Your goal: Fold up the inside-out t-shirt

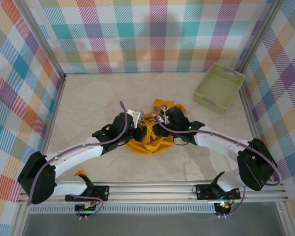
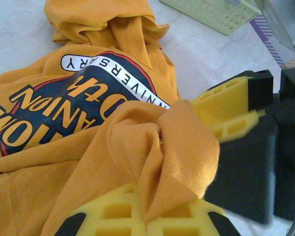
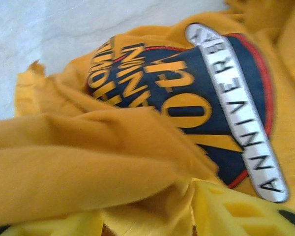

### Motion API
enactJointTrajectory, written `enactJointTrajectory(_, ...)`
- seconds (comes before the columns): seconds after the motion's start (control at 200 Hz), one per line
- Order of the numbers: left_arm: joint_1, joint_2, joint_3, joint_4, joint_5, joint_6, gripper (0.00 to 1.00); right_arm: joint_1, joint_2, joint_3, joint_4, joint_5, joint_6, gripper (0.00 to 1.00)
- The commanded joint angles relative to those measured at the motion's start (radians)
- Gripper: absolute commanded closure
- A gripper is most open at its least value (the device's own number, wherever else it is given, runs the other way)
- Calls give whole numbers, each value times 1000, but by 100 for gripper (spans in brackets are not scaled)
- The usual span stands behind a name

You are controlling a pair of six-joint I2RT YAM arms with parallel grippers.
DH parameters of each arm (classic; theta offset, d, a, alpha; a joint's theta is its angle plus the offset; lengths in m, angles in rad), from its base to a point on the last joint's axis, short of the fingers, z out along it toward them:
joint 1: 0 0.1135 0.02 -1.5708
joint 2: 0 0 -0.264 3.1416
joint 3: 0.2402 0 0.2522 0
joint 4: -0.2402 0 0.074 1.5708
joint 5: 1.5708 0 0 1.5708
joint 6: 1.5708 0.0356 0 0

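Shirt [image 1: 150, 140] lay bunched at centre of the top view, between both claws, its print facing up. Soft, light, limp cotton; judged to sag and drag, not slip. Left claw [image 2: 147, 216] was clenched on a raised fold. Right claw [image 3: 187, 211] had cloth heaped in its jaws; gripping or released, could not tell. Best holds likely shoulders or hem corners, once found. Basket [image 1: 219, 87] sat upper right, well apart. Only the crowded arms hindered.

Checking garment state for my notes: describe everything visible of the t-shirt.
The mustard-orange, soft-looking t-shirt lies crumpled in a heap on the table, with a navy, red-edged print and its white lettered banner facing up. The left gripper is shut on a fold. Cloth also lies inside the right gripper, grip unclear.
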Motion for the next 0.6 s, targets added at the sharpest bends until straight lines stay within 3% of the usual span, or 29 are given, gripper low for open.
enactJointTrajectory(0.0,10,-13,7,20,-28,-11,100,-25,-25,1,-44,70,16,51)
enactJointTrajectory(0.2,12,4,9,14,-48,-14,100,-26,-76,-9,-139,163,14,48)
enactJointTrajectory(0.31,11,23,21,8,-53,-20,100,-21,-112,-7,-153,113,4,46)
enactJointTrajectory(0.595,11,71,42,15,-33,-29,100,111,-155,77,-236,165,3,47)
